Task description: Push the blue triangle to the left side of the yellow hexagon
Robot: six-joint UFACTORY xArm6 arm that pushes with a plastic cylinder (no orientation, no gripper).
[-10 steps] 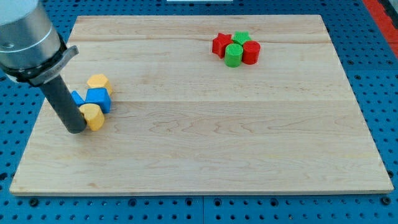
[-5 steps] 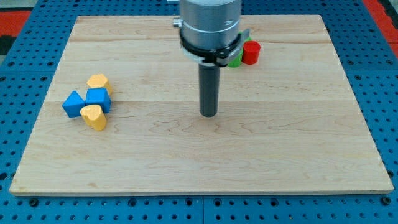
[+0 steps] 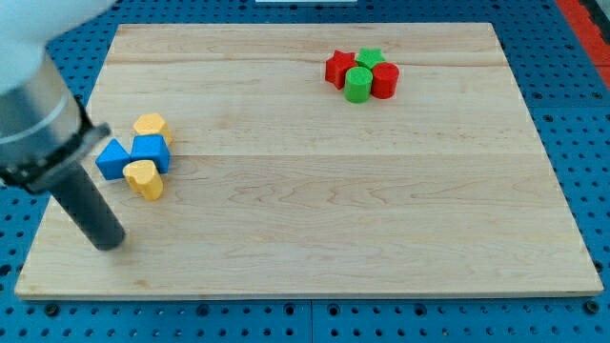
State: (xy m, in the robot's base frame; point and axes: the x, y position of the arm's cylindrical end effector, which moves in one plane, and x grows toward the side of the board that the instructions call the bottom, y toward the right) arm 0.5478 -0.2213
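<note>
My tip stands on the wooden tabletop, near the view's left edge and toward the view's bottom. The rod above it leans up to the view's left, where the arm's body is blurred. This arm carries no fingers, only the straight dark rod, so there is nothing that can be open or closed.

The blue triangle lies up from my tip, toward the view's top, a little apart from it; the tip does not touch it. It touches the blue cube on the cube's left side in the view. Above the cube, to the view's top and slightly right of my tip, sits the yellow hexagon, touching the cube's upper edge. The triangle is lower than this hexagon and to its left in the view, near it, but I cannot tell if the two touch. A second yellow block, with a rounded, heart-like shape, lies just below the cube, touching it; it is the block nearest to my tip, up and to the view's right of it, with a small gap between.

Far from my tip, toward the view's top right, four blocks stand tightly together: a red star, a green star, a green cylinder and a red cylinder.
</note>
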